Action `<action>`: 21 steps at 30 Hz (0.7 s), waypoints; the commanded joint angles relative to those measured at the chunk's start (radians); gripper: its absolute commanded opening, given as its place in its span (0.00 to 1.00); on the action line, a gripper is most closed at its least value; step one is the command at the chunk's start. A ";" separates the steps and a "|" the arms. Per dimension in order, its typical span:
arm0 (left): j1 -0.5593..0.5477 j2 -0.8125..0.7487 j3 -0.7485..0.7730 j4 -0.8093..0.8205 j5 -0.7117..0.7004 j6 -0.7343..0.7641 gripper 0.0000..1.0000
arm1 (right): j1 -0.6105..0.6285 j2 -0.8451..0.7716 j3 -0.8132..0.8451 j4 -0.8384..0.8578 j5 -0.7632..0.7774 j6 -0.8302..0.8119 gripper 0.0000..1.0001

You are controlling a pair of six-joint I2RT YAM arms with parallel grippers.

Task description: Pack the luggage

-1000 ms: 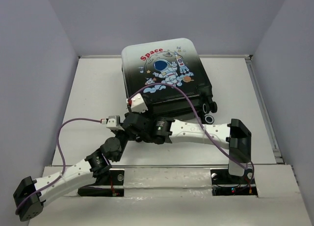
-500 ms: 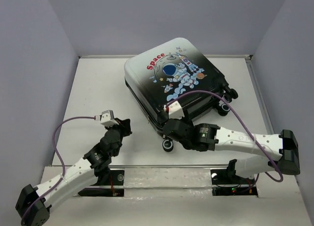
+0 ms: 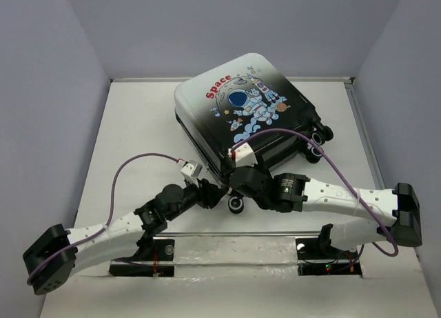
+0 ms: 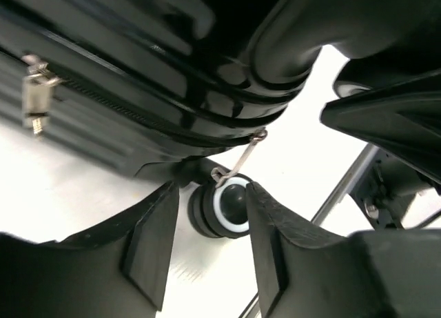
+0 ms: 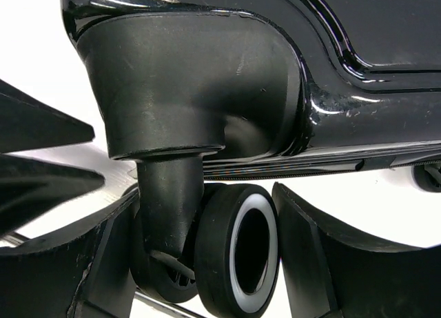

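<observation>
Nearest me, item one: left pincer [image 4: 210, 201], fingers spread, nothing between the pads but air, aimed at the luggage's near corner. Item two: right pincer [image 5: 203, 197], closed round a caster wheel [image 5: 241, 252] of that same corner, a finger against each side as far as I can judge. Item three: zip pull [image 4: 239, 163], a thin metal tab hanging from the zip line just above the corner's other, lower wheel, framed in the left pincer's gap but not touched. Item four: second pull [image 4: 34, 101], further along the same zip. Item five: the luggage [image 3: 244, 104], shut, lying flat on the bench [image 3: 138, 125] with the astronaut print up, turned at an angle, far wheels [image 3: 318, 137] toward the right wall. My reading: the case wants unzipping before anything goes in. To do it well I would let the right pincer anchor the corner and bring the left in level with the tab. I would close on the tab alone, clear of the wheel, then draw along the zip line, not away from it.
</observation>
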 commanded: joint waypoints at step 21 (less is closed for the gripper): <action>-0.129 0.364 0.131 0.388 -0.161 -0.031 0.58 | 0.002 0.006 0.034 0.214 -0.094 -0.030 0.07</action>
